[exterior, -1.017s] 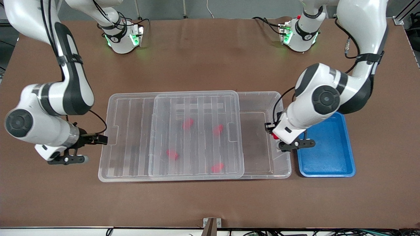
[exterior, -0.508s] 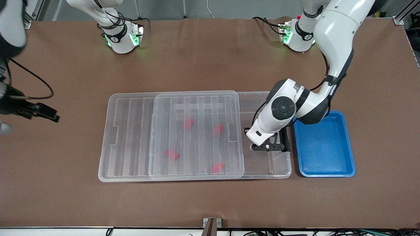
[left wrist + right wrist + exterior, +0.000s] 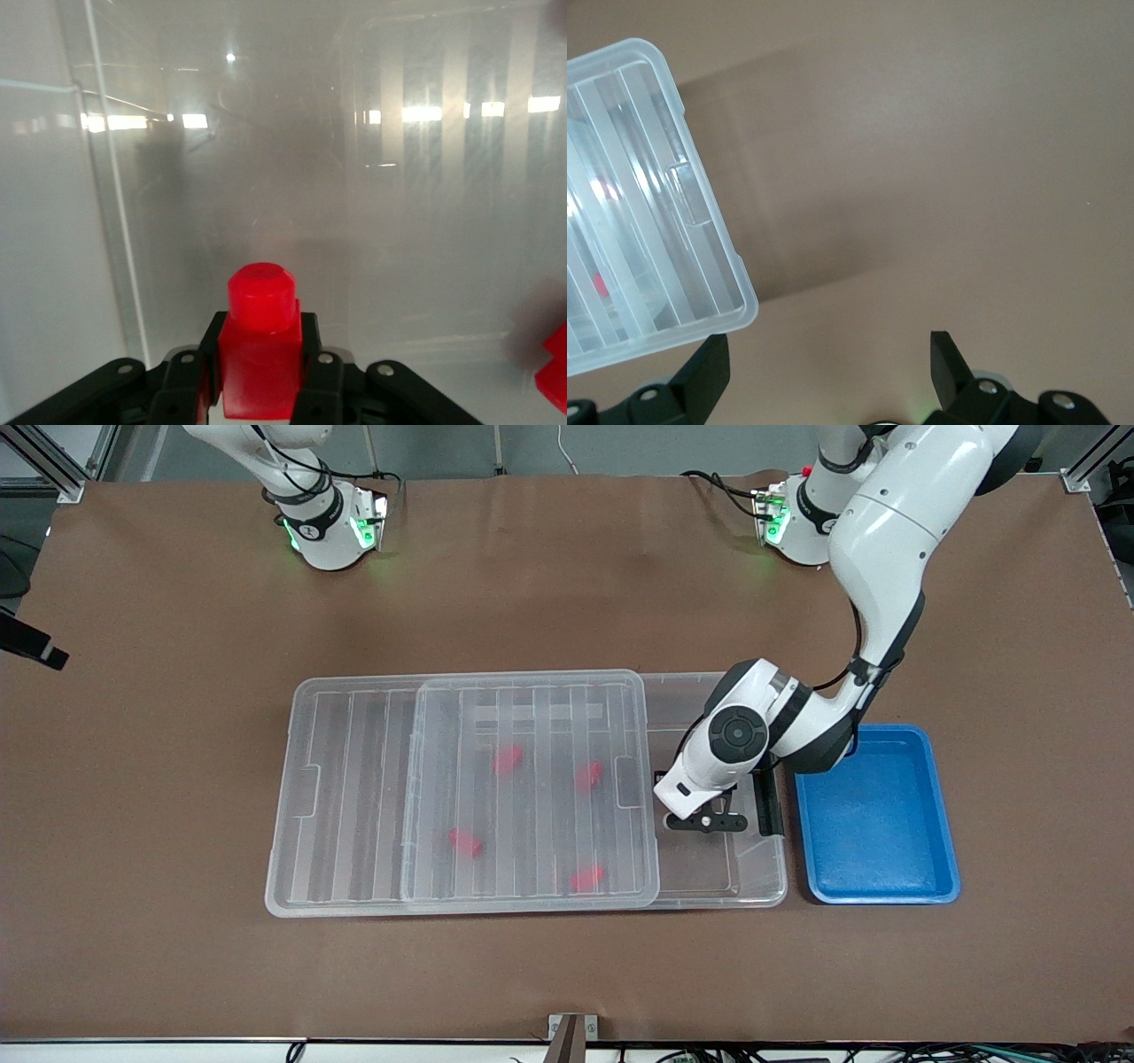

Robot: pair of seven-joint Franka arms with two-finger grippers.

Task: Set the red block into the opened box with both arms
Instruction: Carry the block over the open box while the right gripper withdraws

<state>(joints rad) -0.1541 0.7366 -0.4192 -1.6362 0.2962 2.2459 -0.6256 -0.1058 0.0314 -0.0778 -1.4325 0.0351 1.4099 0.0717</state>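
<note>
The small bright red plastic block (image 3: 260, 354) is sitting clamped in the left gripper (image 3: 259, 400), hanging over the uncovered end of the large clear plastic box (image 3: 762, 881). The right gripper (image 3: 829, 365) is gaping wide, holding nothing, over bare table.

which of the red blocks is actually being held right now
The red block clamped between the left gripper's fingers, over the uncovered end of the box. The other four red blocks lie loose in the box under the lid.
</note>
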